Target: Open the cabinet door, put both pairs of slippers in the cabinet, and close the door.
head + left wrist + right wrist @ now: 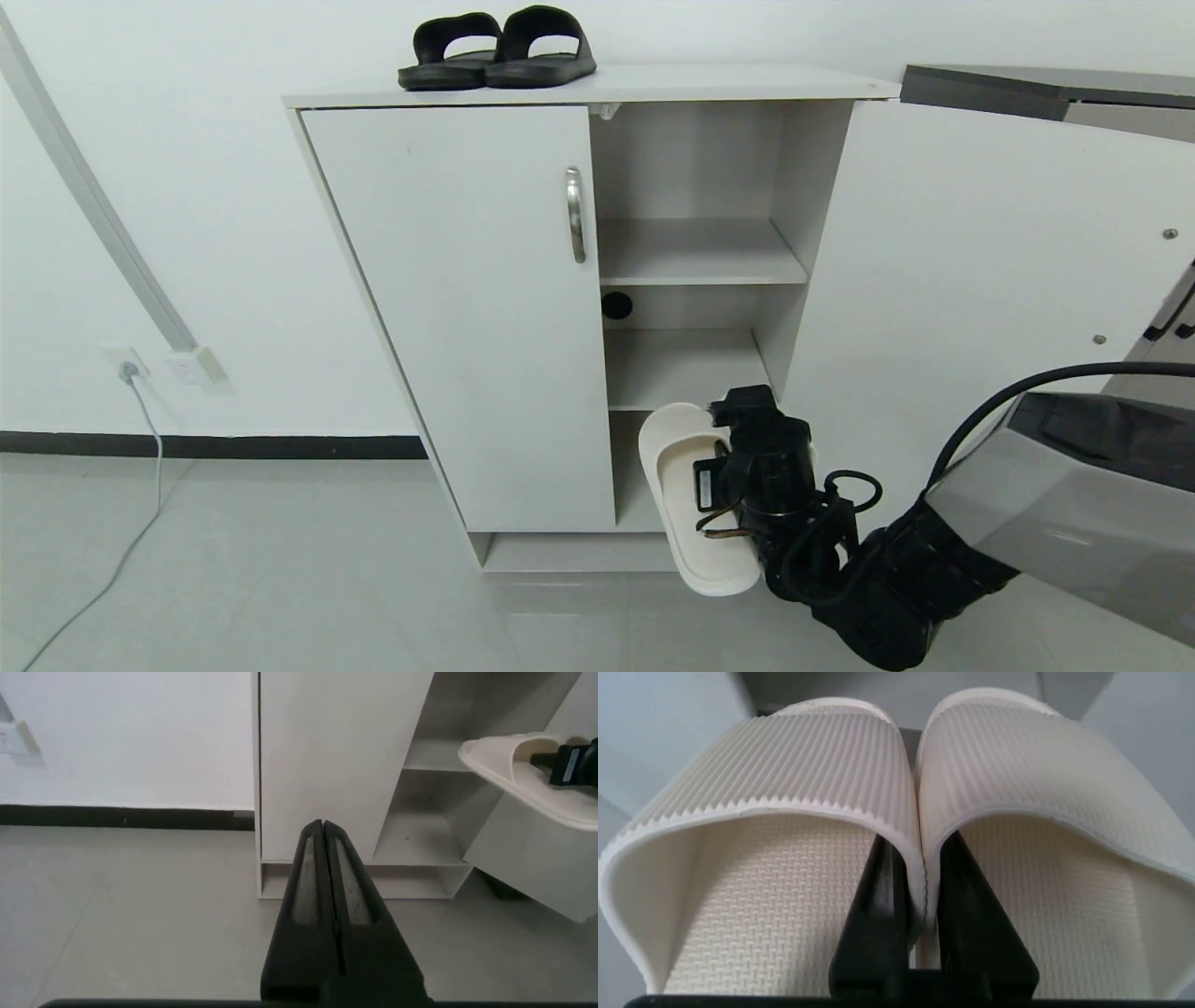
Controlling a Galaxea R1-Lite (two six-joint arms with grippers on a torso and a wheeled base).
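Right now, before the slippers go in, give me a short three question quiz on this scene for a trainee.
1. True or false: the black slippers sit on top of the cabinet.
2. The right arm's jaws are shut on: A) the white slippers, B) the black slippers, C) nothing.
3. Which cabinet door stands open, the robot's left or right?
Key: 1 true; 2 A; 3 the right door.

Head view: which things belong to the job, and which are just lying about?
Job: white slippers in the right pincer; black slippers atop the cabinet; its open door.
Lying about: wall socket, cable, grey box beside the cabinet.
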